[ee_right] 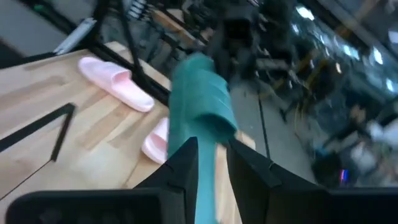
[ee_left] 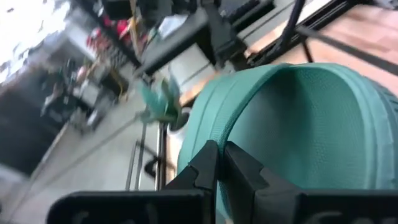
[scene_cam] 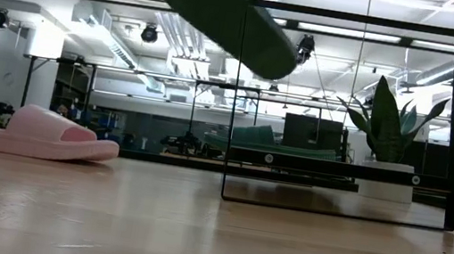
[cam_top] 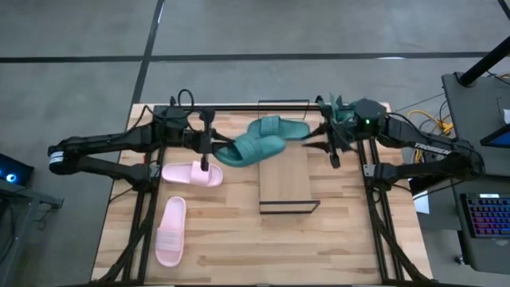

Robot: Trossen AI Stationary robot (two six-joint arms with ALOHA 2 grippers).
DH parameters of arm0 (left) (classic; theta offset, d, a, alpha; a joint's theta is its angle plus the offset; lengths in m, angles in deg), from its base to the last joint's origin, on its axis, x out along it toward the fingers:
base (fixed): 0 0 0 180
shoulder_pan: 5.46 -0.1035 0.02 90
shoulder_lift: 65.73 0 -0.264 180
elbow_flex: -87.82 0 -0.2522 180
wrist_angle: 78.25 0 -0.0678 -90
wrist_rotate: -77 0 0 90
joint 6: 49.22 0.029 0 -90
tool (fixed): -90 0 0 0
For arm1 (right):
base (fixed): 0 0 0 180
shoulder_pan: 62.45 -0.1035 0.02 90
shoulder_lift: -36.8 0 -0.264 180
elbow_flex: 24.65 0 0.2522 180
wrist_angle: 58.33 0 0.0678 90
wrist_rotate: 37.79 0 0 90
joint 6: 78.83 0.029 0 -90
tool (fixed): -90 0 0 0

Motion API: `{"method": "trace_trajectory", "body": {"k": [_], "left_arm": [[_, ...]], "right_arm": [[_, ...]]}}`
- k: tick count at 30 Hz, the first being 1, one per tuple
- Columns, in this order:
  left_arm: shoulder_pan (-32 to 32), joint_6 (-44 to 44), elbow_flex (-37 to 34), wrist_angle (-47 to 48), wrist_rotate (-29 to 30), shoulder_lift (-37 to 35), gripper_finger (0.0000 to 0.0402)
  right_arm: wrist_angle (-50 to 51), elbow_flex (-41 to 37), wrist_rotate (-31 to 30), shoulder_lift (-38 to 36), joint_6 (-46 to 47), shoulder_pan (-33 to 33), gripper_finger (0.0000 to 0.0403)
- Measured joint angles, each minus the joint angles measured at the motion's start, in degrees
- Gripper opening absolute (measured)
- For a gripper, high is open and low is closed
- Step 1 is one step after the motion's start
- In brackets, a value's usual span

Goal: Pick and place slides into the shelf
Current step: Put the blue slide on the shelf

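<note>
One teal slide is held up over the table's far middle; a farther one rests on the shelf. My left gripper (cam_top: 209,147) (ee_left: 221,149) is shut on the nearer one (cam_top: 251,150), which fills the top of the low view (scene_cam: 227,5). My right gripper (cam_top: 323,134) (ee_right: 213,146) is part open near that same slide. The shelf (cam_top: 284,179), a light plank in a thin dark frame (scene_cam: 346,118), stands on the table beneath the farther one. Two pink slides rest sole-down on the left half: one (cam_top: 191,173) (scene_cam: 32,132) beneath the left gripper, one (cam_top: 170,231) toward the near edge. My left gripper pinches the nearer teal slide by the edge of its strap between both fingers, coming level from the table's left. The slide is lifted clear and tilts, sticking out toward the right beyond the fingers. My right gripper reaches toward the free end of the nearer teal slide, coming from the table's right. The slide (ee_right: 199,93) stretches away from the fingers toward the left. In the low view it shows above the tabletop.
The arms' dark mounts and rails run along both sides of the table (cam_top: 374,207). A potted plant (scene_cam: 390,124) stands beyond the far edge. Bare wood lies near of the shelf and right of the near pink slide (cam_top: 239,247).
</note>
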Motion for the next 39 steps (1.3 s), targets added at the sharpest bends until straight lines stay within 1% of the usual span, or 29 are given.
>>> {"method": "trace_trajectory", "body": {"k": [2,5,8,11,14,16,19,22,25,29,31,34,39], "left_arm": [[0.0,1.25,-0.5,-3.32,-1.88,1.11,0.0],[0.02,2.73,-0.75,-6.39,-3.18,2.15,0.0],[0.0,3.36,-0.79,-7.87,-3.46,3.12,0.0],[0.0,3.49,-0.82,-9.18,-3.41,3.77,0.0],[-0.09,3.51,-0.82,-9.61,-3.39,3.75,0.0],[-0.09,3.49,-0.82,-9.98,-3.86,3.73,0.0],[-0.09,3.47,-0.84,-11.59,-6.19,3.48,0.0],[-0.07,3.48,-0.88,-13.47,-6.57,3.36,0.0],[-0.07,3.29,-1.32,-15.73,-6.84,3.71,0.0],[-0.07,3.23,-1.24,-15.94,-6.82,4.23,0.0],[-0.07,3.22,-1.26,-16.46,-6.7,4.49,0.0],[-0.07,3.12,-1.44,-20.2,-7.14,5.07,0.0],[-0.07,3.11,-1.06,-20.46,-7.47,5.83,0.0]], "right_arm": [[0.51,-0.33,0.0,-0.3,-2.77,-1.65,0.0069],[1.78,-0.42,-1.57,0.1,-3.38,-3.02,0.0067],[2.49,-0.42,-3.61,1.07,-4.47,-4.16,0.0081],[3.73,-0.42,-3.61,1.98,-7.74,-6.03,0.0112],[4.71,-0.42,-4.34,3.15,-9.44,-8.06,0.0155],[4.8,-0.42,-7.82,3.81,-10.15,-9.37,0.0184],[4.83,-0.42,-14.37,4.81,-11.92,-11.02,0.0221],[4.17,-0.42,-16.54,5.27,-11.87,-11.87,0.0242],[3.24,-0.42,-16.79,5.52,-11.92,-12.19,0.0248],[1.79,-0.42,-19.78,5.62,-11.66,-12.14,0.0242],[1.94,-0.42,-19.78,5.56,-11.51,-12.14,0.0237],[1.87,-0.42,-19.64,5.9,-10.07,-12.42,0.0232],[2.02,-0.42,-20.05,6.11,-8.96,-12.38,0.0231]]}}
